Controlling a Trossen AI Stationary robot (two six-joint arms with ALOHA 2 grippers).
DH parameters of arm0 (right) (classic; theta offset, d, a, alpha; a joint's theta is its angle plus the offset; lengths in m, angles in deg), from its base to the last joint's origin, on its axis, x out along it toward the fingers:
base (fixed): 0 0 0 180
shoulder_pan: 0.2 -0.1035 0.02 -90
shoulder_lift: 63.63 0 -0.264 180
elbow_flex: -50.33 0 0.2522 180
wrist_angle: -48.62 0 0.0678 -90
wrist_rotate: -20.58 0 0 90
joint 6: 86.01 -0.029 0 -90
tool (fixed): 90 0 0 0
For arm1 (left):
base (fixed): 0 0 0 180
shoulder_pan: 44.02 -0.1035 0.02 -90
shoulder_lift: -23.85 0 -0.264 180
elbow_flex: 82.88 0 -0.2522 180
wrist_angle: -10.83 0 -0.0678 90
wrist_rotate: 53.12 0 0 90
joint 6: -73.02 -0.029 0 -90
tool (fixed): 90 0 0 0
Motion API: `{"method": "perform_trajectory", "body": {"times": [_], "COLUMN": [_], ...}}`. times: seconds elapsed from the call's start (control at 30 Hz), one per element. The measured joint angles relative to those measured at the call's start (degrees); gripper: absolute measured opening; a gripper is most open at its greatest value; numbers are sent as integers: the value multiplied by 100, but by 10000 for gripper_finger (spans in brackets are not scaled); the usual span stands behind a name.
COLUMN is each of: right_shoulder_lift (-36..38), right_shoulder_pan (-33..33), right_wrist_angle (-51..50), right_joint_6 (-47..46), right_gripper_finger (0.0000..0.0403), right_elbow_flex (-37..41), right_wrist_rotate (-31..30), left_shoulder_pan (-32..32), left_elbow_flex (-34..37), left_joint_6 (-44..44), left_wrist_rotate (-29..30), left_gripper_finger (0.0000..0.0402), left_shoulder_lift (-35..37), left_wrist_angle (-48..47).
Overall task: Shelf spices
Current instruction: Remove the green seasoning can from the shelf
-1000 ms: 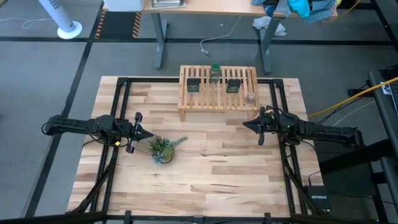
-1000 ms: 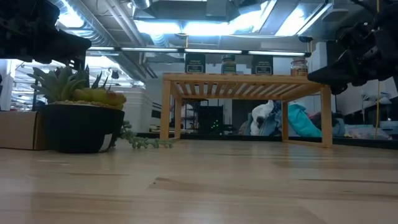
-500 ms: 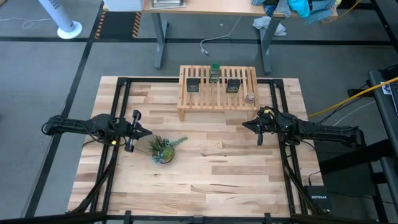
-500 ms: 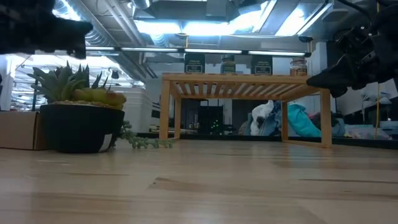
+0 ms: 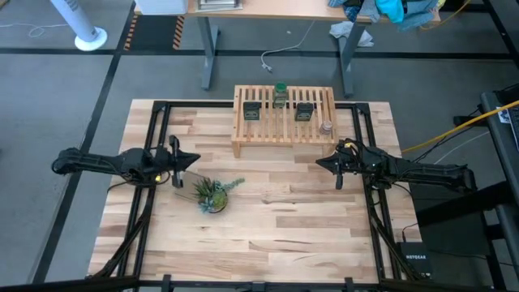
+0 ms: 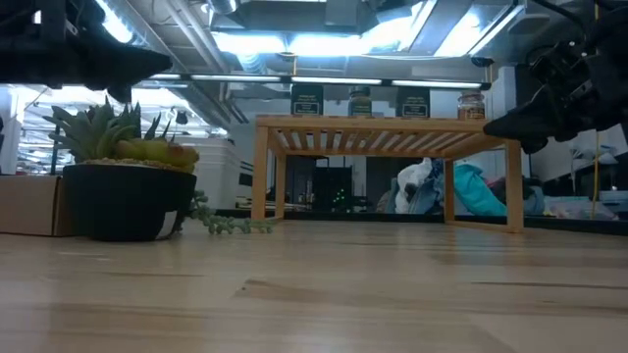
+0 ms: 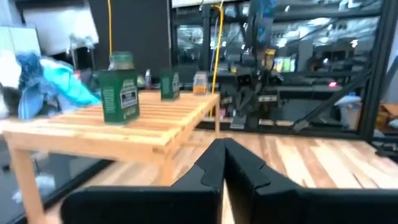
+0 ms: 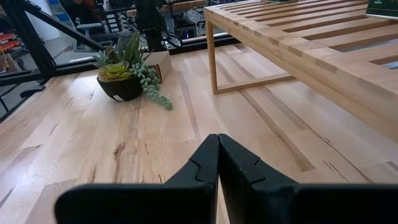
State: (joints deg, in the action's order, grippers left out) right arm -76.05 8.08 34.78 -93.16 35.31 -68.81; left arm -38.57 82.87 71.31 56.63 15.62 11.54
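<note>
The light-wood slatted shelf stands on its legs at the table's far edge. All the spices stand on its top: two dark tins, the green-capped jar between them, and the tiny pale jar near the right end. In the low view they stand in a row: tin, jar, tin, tiny jar. My left gripper hovers shut, left of the shelf. My right gripper hovers shut just near of the shelf's right end.
A spiky green plant in a dark pot stands on the table just near of my left gripper, with a beaded strand trailing from it. The wide butcher-block table lies between and near of both arms. Black frame rails run along its sides.
My left gripper has swung toward the table's far edge, away from the plant, and turned to point more at the shelf. It has stayed shut. The spices and the shelf have not moved.
</note>
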Motion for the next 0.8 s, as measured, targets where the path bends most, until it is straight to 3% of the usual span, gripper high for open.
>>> {"method": "perform_trajectory", "body": {"times": [0.1,0.3,0.47,0.6,0.8], "right_shoulder_lift": [0,0,0,0,0], "right_shoulder_pan": [0,0,0,0,0], "right_wrist_angle": [0,0,0,0,0], "right_joint_6": [0,0,0,0,0], "right_gripper_finger": [14,14,14,14,14], "right_elbow_flex": [0,0,0,0,0], "right_wrist_rotate": [1,2,2,2,1], "left_shoulder_pan": [0,2,-2,-5,-222], "left_elbow_flex": [0,-2,-2,-2,-2], "left_joint_6": [-98,-1344,-1022,-331,-51], "left_wrist_rotate": [104,182,178,255,1150], "left_gripper_finger": [0,0,0,2,59], "left_shoulder_lift": [-284,-469,-453,-463,-626], "left_wrist_angle": [281,917,1110,643,162]}}
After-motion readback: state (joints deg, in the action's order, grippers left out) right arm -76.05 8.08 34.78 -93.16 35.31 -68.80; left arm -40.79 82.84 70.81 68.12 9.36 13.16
